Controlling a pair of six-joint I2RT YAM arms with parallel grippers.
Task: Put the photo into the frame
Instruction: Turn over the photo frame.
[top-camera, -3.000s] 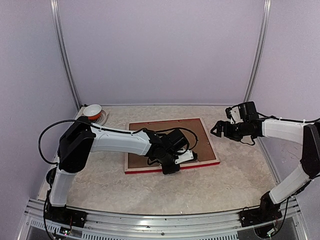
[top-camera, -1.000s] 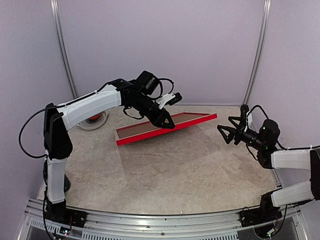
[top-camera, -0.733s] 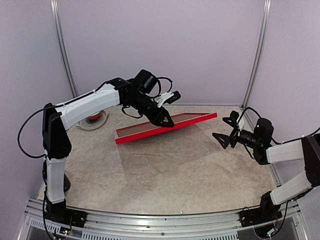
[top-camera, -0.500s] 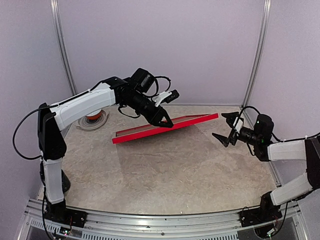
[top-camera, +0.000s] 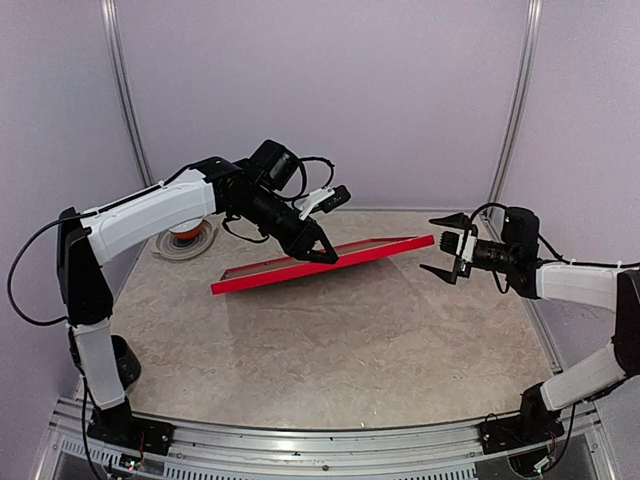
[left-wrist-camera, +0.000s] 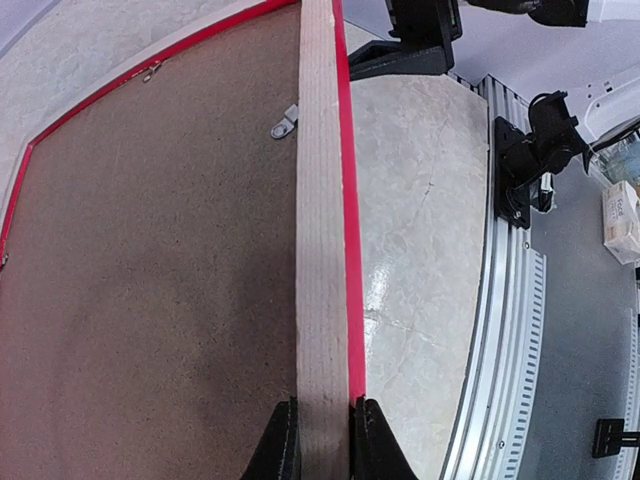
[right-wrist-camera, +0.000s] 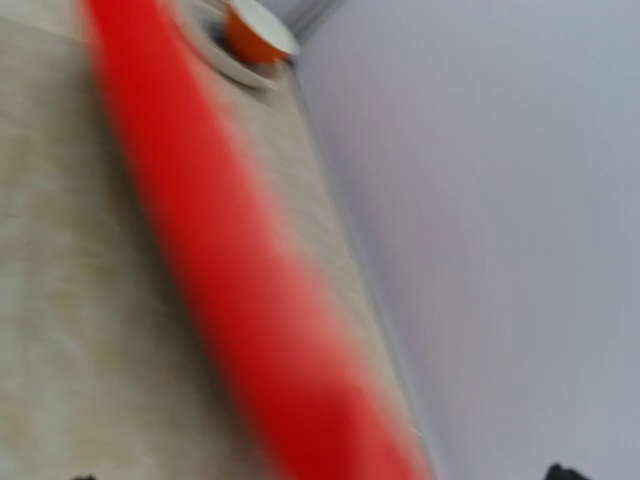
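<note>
Frame (top-camera: 262, 277) hangs tilted, pinched by left gripper (top-camera: 322, 257).

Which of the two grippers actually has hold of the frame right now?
The left gripper: its fingers pinch the frame's pale wooden rail, holding it up tilted. The right gripper stands open beside the frame's corner.
</note>
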